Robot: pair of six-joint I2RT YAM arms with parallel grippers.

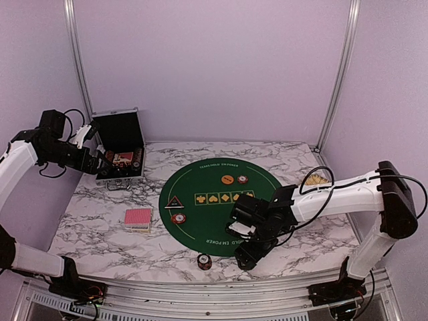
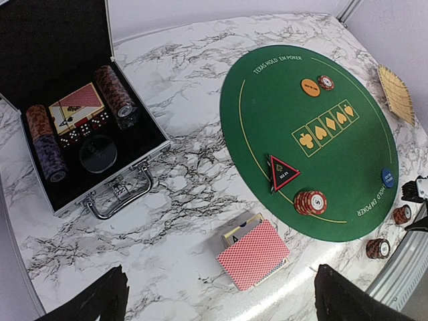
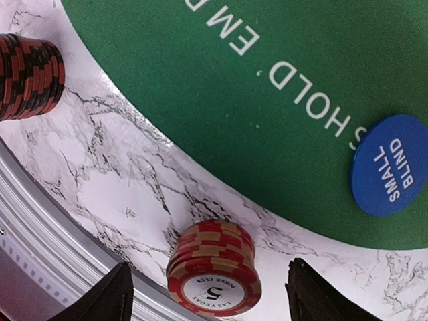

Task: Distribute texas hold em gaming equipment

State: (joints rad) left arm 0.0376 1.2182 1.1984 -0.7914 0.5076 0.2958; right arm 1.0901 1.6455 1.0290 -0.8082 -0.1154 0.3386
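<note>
Hovering at the marble tabletop's (image 3: 127,174) near edge, the right gripper (image 3: 208,287), jaws spread and empty, straddles the upright stack of red-and-cream poker chips (image 3: 212,264) just off the round green felt mat (image 3: 267,87), while the equally released left gripper (image 2: 217,304) hangs well apart.

Pink-red-backed card deck (image 2: 254,254) flat, just off green round felt mat (image 2: 267,120). On mat: black red-edged triangular marker (image 2: 282,172), dark-red chip stack (image 2: 311,202) beside it, orange round button (image 2: 310,86), blue round button (image 2: 388,177) near rim.
</note>
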